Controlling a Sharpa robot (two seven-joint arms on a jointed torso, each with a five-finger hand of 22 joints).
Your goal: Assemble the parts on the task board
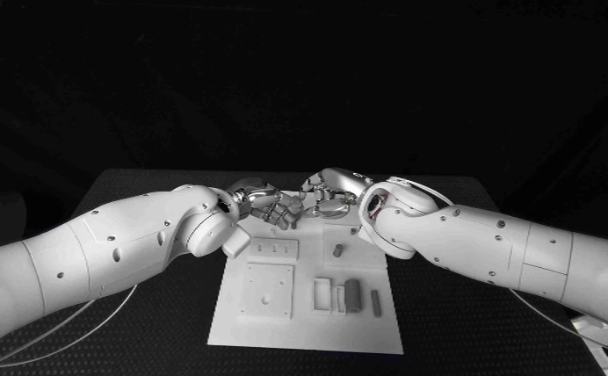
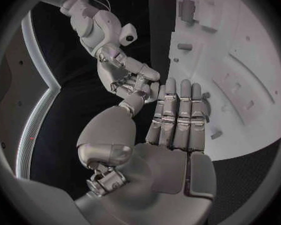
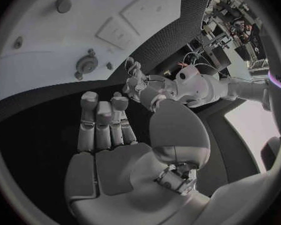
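Note:
The white task board (image 1: pixel 304 314) lies in the middle of the table, with several small grey parts on it: one peg (image 1: pixel 338 251) near the far end and upright pieces (image 1: pixel 352 295) on the near right. Both hands hover close together over the board's far edge. My left hand (image 1: pixel 263 206) has its fingers (image 2: pixel 178 117) bent and side by side, with nothing in the palm. My right hand (image 1: pixel 329 197) faces it with its fingers (image 3: pixel 103 117) slightly bent and an empty palm. Whether the two hands touch I cannot tell. A round part (image 3: pixel 87 63) sits on the board (image 3: pixel 47 55).
The board carries recessed plates (image 1: pixel 269 290) on its left half and a small slotted plate (image 1: pixel 274 247) near the far end. Black table (image 1: pixel 140 341) surrounds the board on all sides. Both forearms reach in from the left and right sides.

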